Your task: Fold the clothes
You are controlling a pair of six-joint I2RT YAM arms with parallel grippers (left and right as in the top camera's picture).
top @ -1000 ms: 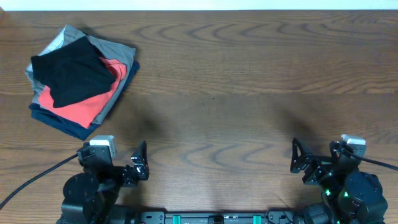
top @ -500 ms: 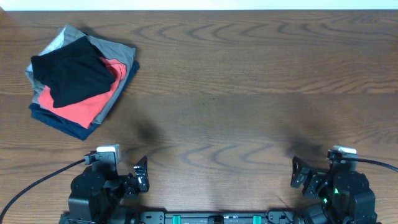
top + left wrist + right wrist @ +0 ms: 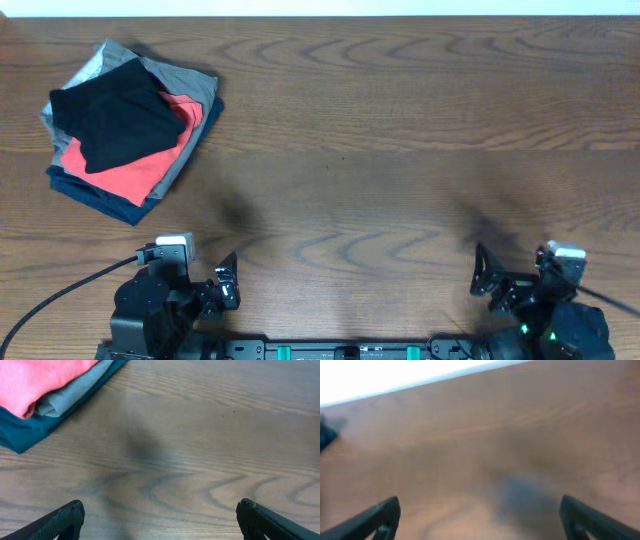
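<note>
**A:** Where did the shirt sit?

**B:** The black shirt (image 3: 115, 120) lay at the far left of the tabletop (image 3: 380, 120), well apart from both arms. It topped three folded pieces: a red garment (image 3: 130, 172), a grey garment (image 3: 195, 85) and, lowest, a navy garment (image 3: 108, 203).

**A:** Which way did it point?

**B:** It was bunched into a rough diamond. One corner aimed at the far edge and one at the left edge. Its longer run went slantwise, from the far-left corner of the tabletop toward the near right, though only by a little. I could not pick out a collar or sleeves from overhead.

**A:** Any writing?

**B:** Too small to tell from overhead. The left wrist view caught only the red, grey and navy edges, not the shirt.

**A:** And the pincers?

**B:** The left pincer (image 3: 160, 520) hung at the near edge over bare wood. Its jaws were spread wide with nothing between them. The right pincer (image 3: 480, 510) was the same at the near right, released and gripping nothing. Its wrist view was blurred, but both fingertips showed far apart.
</note>
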